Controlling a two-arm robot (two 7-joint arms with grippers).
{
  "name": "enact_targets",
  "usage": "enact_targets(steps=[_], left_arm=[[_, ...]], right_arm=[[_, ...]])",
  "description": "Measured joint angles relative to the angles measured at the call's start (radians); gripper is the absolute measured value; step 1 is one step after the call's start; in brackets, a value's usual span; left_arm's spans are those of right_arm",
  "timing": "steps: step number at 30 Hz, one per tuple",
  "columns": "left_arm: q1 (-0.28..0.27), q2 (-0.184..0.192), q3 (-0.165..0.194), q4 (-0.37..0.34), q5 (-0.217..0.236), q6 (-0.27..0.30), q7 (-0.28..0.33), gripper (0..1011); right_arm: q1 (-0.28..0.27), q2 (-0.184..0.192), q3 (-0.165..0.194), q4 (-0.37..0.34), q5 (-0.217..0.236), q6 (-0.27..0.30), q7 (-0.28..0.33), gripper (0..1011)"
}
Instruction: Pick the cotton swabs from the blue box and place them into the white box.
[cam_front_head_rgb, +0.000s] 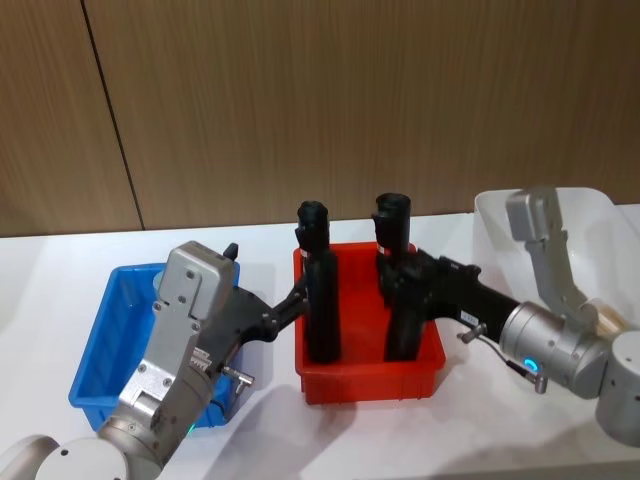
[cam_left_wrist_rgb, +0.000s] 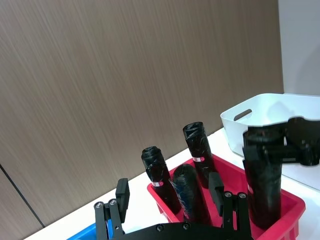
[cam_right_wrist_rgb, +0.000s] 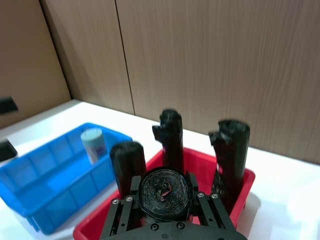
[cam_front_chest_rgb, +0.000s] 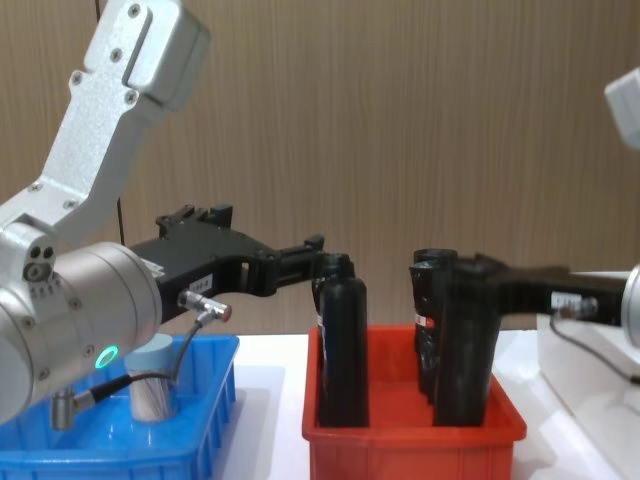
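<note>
blue box (cam_front_head_rgb: 100, 345) part-hidden by left gripper (cam_front_head_rgb: 300, 297)

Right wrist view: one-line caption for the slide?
Right end effector clamps a black roll over the red bin; one cotton swab jar stands in the blue box.

Red bin (cam_front_chest_rgb: 410, 435) sits centre on the desk (cam_front_chest_rgb: 275, 400), w/ upright black rolls (cam_front_chest_rgb: 342, 340) inside. Left of the bin: blue box (cam_front_chest_rgb: 130, 440) holding one cotton swab jar (cam_front_chest_rgb: 152, 380). Left hand (cam_front_chest_rgb: 318, 258) reaches in above bin's left roll. Right hand (cam_front_chest_rgb: 478, 275) is clamped on bin's right-front roll. White box (cam_front_chest_rgb: 590, 365) just right of the bin.
</note>
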Motion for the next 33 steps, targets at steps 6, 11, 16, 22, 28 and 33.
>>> enact_targets(steps=[6,11,16,22,28,33], left_arm=[[0.000,0.000,0.000,0.000,0.000,0.000,0.000,1004],[0.000,0.000,0.000,0.000,0.000,0.000,0.000,1004],[0.000,0.000,0.000,0.000,0.000,0.000,0.000,1004],[0.000,0.000,0.000,0.000,0.000,0.000,0.000,1004],[0.000,0.000,0.000,0.000,0.000,0.000,0.000,1004],[0.000,0.000,0.000,0.000,0.000,0.000,0.000,1004]], right_arm=[[-0.009,0.011,0.011,-0.073,0.025,0.013,-0.011,517],[-0.012,0.024,0.023,-0.140,0.045,0.024,-0.021,517],[-0.012,0.034,0.034,-0.184,0.055,0.031,-0.034,517],[-0.011,0.051,0.051,-0.228,0.060,0.036,-0.060,517],[-0.007,0.071,0.073,-0.250,0.055,0.036,-0.095,517],[-0.001,0.087,0.090,-0.252,0.046,0.035,-0.124,517]])
